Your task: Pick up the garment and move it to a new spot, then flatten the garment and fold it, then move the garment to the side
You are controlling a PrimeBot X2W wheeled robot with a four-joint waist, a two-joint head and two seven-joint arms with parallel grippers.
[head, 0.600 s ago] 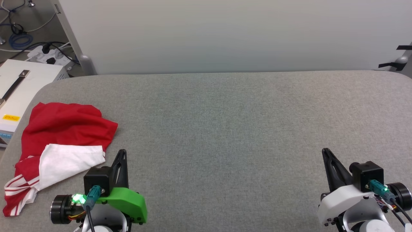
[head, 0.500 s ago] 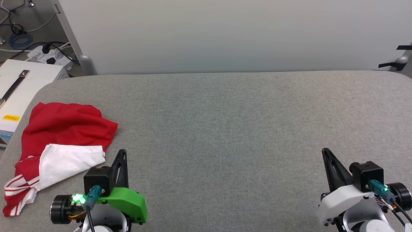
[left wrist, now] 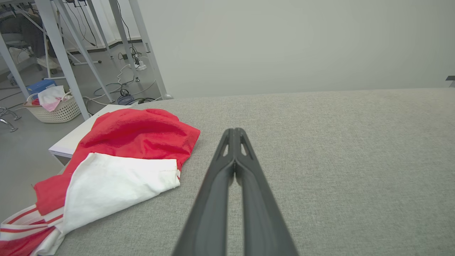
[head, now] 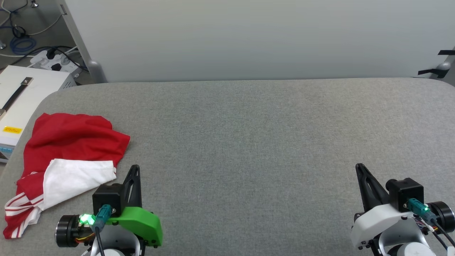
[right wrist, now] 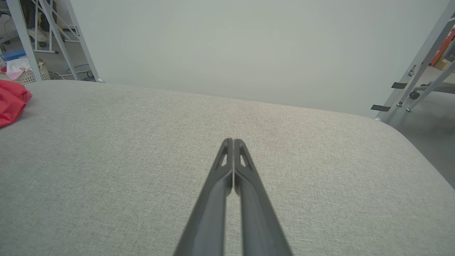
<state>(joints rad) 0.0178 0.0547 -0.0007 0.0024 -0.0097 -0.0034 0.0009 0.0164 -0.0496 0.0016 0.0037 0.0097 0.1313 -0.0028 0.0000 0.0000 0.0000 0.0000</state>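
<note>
Dark left gripper closed, near garment

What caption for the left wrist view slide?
Shut left tool pointing across grey table, crumpled red-and-white shirt lying beside it.

Head cam looks down on table; wrist cams low, facing fwd across it; all share garment.

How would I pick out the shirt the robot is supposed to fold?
Start at the wide grey table and follow it to its left end, next to the white box. A crumpled shirt lies there: the only red thing on the table, with a white sleeve on top and red-white striped trim.
</note>
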